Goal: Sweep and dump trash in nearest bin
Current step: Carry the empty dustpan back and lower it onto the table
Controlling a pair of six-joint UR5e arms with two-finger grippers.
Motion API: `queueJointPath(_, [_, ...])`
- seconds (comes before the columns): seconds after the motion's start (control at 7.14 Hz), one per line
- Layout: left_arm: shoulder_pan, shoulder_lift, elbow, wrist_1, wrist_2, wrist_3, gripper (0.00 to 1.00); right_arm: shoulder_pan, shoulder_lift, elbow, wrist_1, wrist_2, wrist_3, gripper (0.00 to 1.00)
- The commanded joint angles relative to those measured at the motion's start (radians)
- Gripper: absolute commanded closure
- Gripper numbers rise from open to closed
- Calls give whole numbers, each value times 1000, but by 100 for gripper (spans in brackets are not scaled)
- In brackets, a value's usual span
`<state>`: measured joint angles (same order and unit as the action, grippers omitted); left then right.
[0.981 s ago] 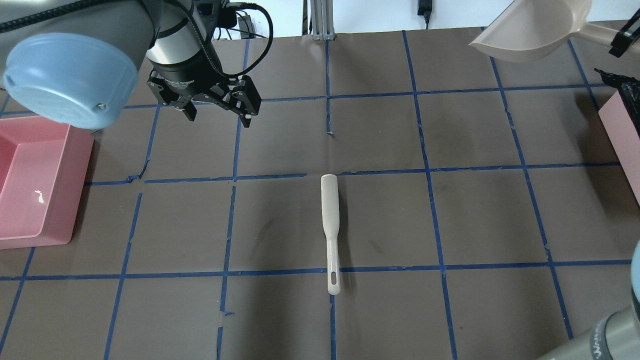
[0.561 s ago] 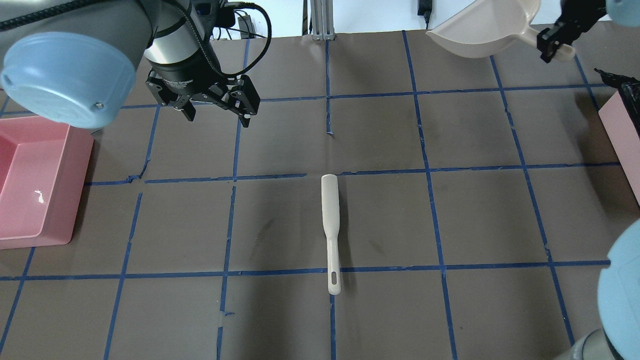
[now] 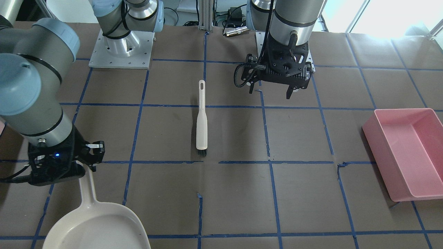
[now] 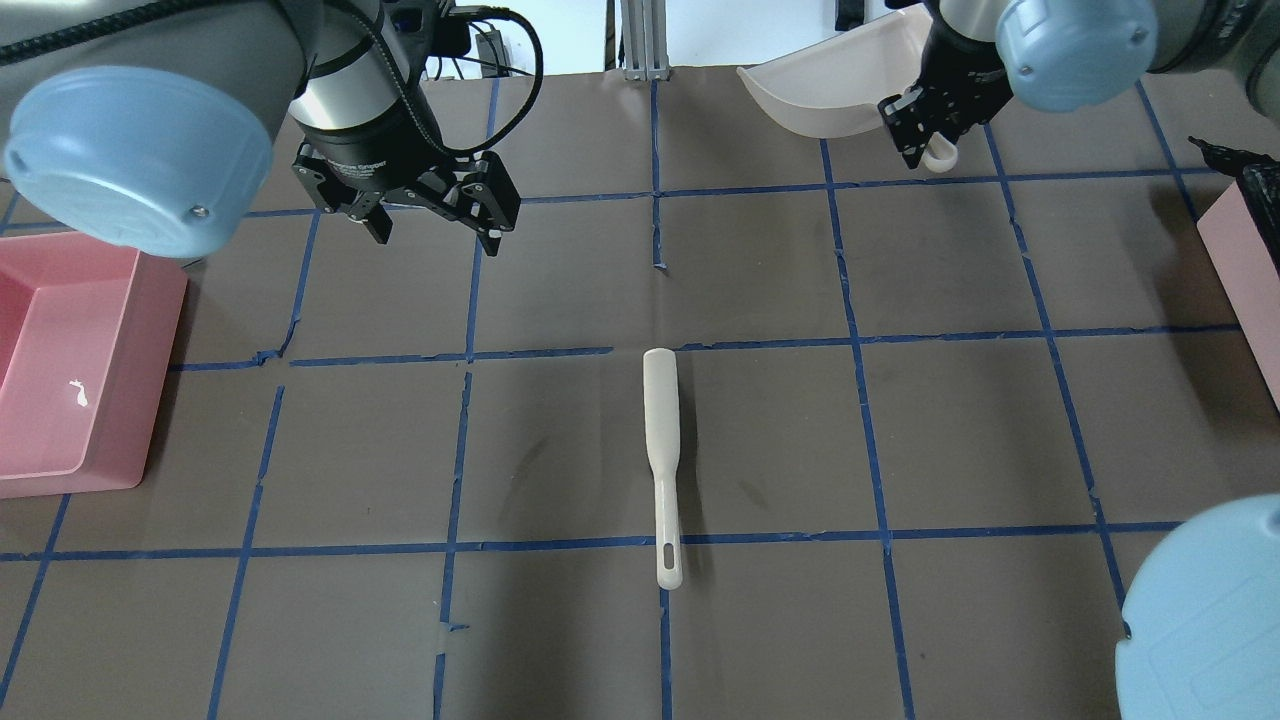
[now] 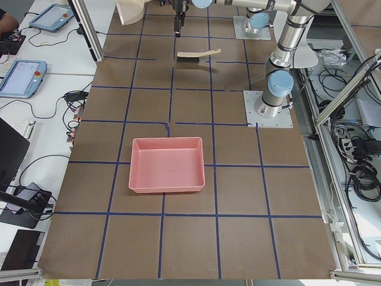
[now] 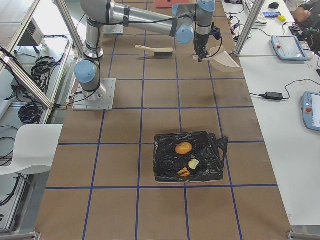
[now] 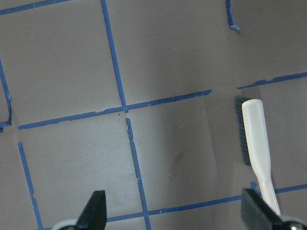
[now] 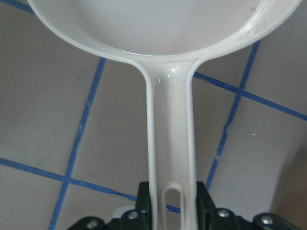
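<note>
The trash lies in the black-bag-lined bin: two orange-brown lumps and one pale piece. Only a pink sliver of the bin shows at the overhead view's right edge. My right gripper is shut on the handle of a beige dustpan, held above the table's far edge. The pan looks empty. A beige brush lies flat mid-table. Off to the brush's far left, my left gripper hangs open and empty above the table.
A large pink tub sits at the table's left edge. Blue tape lines grid the brown table. In the front-facing view the dustpan reaches the bottom edge. Monitors and cables lie beyond the table's far side.
My right arm has swung left along the far edge, carrying the dustpan from the bin side toward the centre. The left arm and the brush have stayed put.
</note>
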<state>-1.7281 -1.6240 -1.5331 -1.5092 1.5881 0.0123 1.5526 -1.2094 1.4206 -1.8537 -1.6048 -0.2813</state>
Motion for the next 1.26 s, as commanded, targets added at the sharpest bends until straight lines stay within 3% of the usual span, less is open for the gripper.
queueJointPath(0.0, [1, 0, -1, 1, 0, 0, 0, 91, 27, 11, -13, 63, 141, 100])
queueJointPath(0.56, [-1, 0, -1, -2, 1, -2, 0, 295, 148, 14, -160, 60, 429, 100])
queueJointPath(1.12, [-1, 0, -1, -2, 3, 0, 0, 353, 169, 69, -228, 57, 494, 100])
